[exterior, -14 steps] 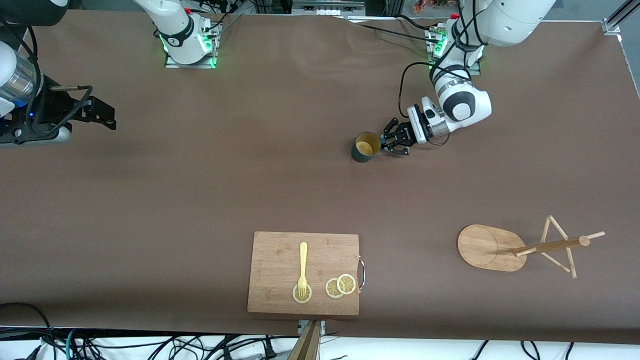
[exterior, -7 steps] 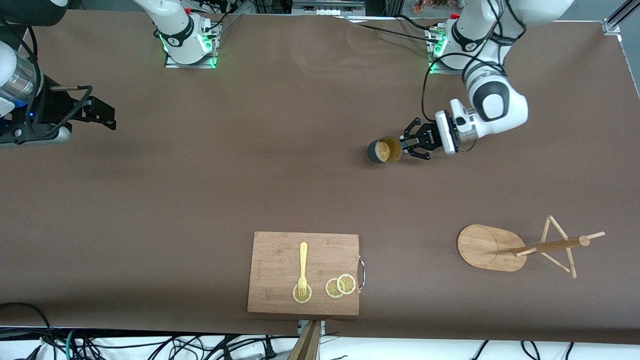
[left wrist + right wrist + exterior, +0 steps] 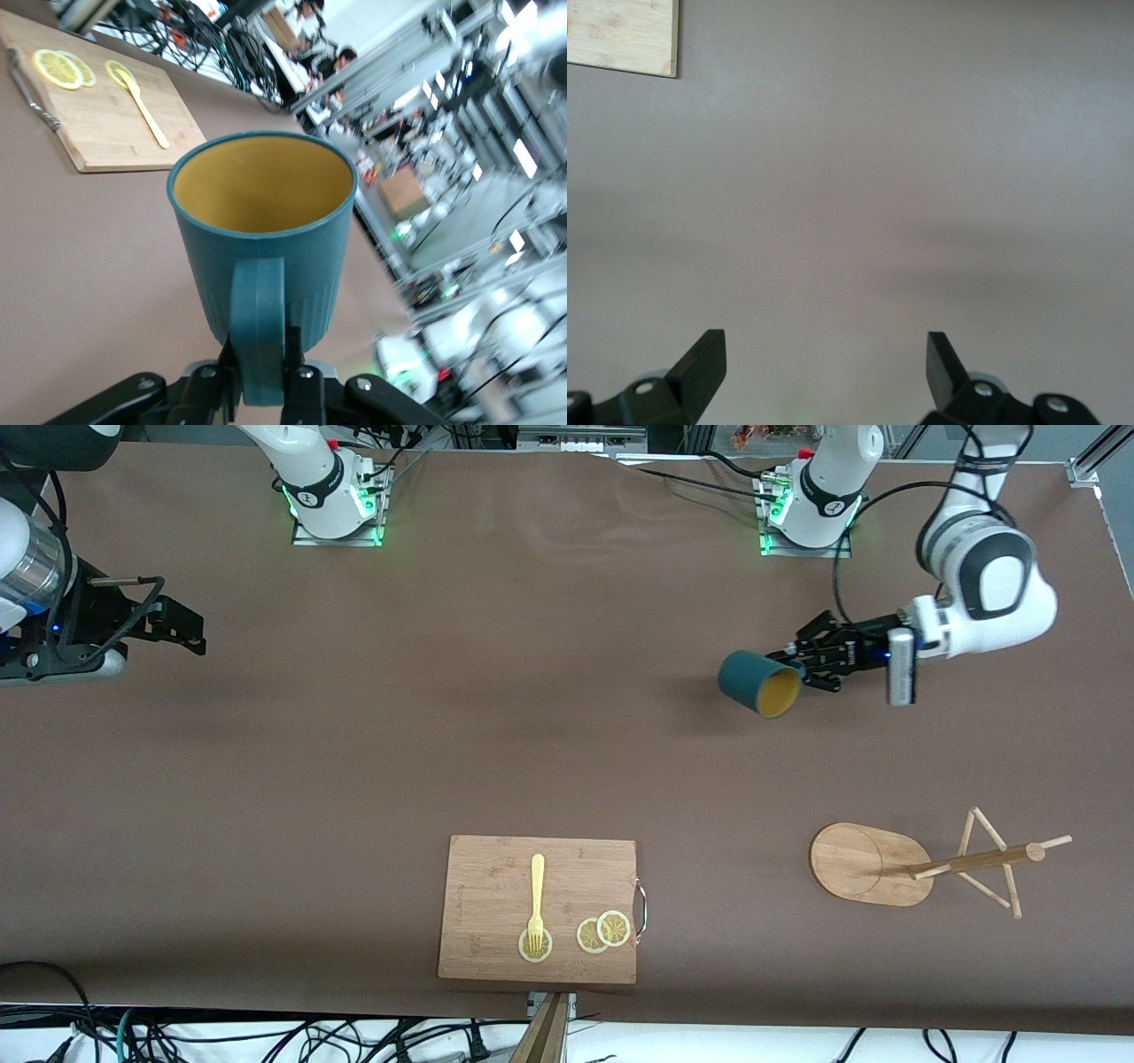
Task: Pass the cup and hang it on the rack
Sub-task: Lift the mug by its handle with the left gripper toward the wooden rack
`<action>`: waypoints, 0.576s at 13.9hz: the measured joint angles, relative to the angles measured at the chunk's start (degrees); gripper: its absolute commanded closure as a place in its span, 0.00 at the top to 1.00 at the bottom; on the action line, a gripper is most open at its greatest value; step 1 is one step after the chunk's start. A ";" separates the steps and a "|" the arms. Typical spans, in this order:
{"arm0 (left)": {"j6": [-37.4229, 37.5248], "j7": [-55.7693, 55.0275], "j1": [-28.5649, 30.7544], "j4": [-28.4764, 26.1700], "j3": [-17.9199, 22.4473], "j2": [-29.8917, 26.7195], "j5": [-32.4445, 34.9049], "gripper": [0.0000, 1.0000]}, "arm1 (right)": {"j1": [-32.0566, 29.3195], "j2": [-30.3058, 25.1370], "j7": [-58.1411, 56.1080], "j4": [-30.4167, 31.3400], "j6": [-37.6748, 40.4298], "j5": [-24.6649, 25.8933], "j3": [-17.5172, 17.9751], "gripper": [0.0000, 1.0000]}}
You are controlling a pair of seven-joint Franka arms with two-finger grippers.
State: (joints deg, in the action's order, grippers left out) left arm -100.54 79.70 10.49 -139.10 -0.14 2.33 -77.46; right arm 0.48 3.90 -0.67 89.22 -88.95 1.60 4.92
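The dark teal ribbed cup (image 3: 757, 683) with a yellowish inside hangs in the air, tilted with its mouth toward the front camera. My left gripper (image 3: 802, 666) is shut on its loop handle (image 3: 258, 326) and holds it above the bare brown table. In the left wrist view the cup (image 3: 264, 239) fills the middle. The bamboo rack (image 3: 930, 863), with oval base, post and thin pegs, stands near the front camera toward the left arm's end. My right gripper (image 3: 197, 638) is open and empty, waiting over the right arm's end of the table; its fingers (image 3: 702, 361) show spread apart.
A rectangular wooden cutting board (image 3: 538, 908) lies near the table's front edge with a yellow fork (image 3: 536, 899) and lemon slices (image 3: 603, 931) on it. It also shows in the left wrist view (image 3: 102, 115) and its corner shows in the right wrist view (image 3: 620, 35).
My left gripper has lifted the cup off the table, carried it toward the left arm's end, and tilted its mouth toward the front camera. The right arm has not moved.
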 measured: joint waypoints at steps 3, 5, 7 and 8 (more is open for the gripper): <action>8.33 -12.04 3.63 3.29 4.38 1.16 1.65 0.00 | 0.00 0.00 0.00 0.00 0.00 0.00 0.00 1.00; 12.59 -17.48 7.24 5.59 4.95 4.01 1.70 0.00 | 0.00 0.00 0.00 0.00 0.00 0.00 0.01 1.00; 16.31 -21.91 10.16 8.63 5.04 8.01 1.10 0.00 | 0.00 0.00 0.00 0.00 0.00 0.00 0.01 1.00; 18.50 -23.94 11.51 10.51 5.07 10.41 0.04 0.00 | 0.00 0.00 0.00 0.00 0.01 0.00 0.01 1.00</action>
State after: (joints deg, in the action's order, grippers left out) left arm -82.04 55.77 22.00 -128.59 4.93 12.74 -77.42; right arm 0.48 3.90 -0.67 89.22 -88.94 1.60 4.93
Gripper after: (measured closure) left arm 0.789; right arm 0.000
